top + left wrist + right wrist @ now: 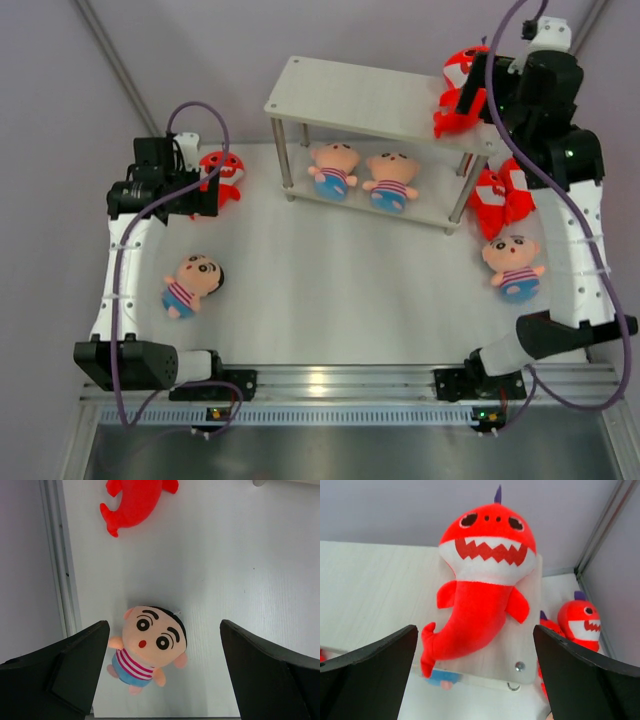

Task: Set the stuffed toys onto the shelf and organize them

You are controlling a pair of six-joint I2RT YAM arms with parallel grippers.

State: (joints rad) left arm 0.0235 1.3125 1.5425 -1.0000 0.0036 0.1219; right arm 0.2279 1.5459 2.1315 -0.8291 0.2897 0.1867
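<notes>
The white rectangular table (pixel 330 290) carries everything. The small two-tier shelf of white boards on thin silver legs (pixel 350 95) stands toward its far edge, a little right of centre.

The right gripper (pixel 474 630) hangs over the right end of the top board, its claw spread wide and gripping nothing. The left gripper (pixel 164 625) hovers near the far left corner, also spread wide and empty (its black fingers (pixel 75 665) frame the tabletop below without touching a toy).

A red shark plush with a white toothy mouth (pixel 485 580) lies on its back on the right end of the top board, with its tail at the board's near edge. Two more red sharks (pixel 583 621) (pixel 547 627) sit on the table close to the right edge, just beside the shelf's right legs. A fourth red shark (pixel 222 175) lies by the far left corner, next to the left gripper.

Two big-headed peach dolls in striped shirts and blue shorts (pixel 335 168) (pixel 392 180) lie side by side on the lower board. A third doll (pixel 515 265) rests near the table's right edge, just nearer than the sharks. A fourth doll (pixel 150 647) lies face up near the left edge.
</notes>
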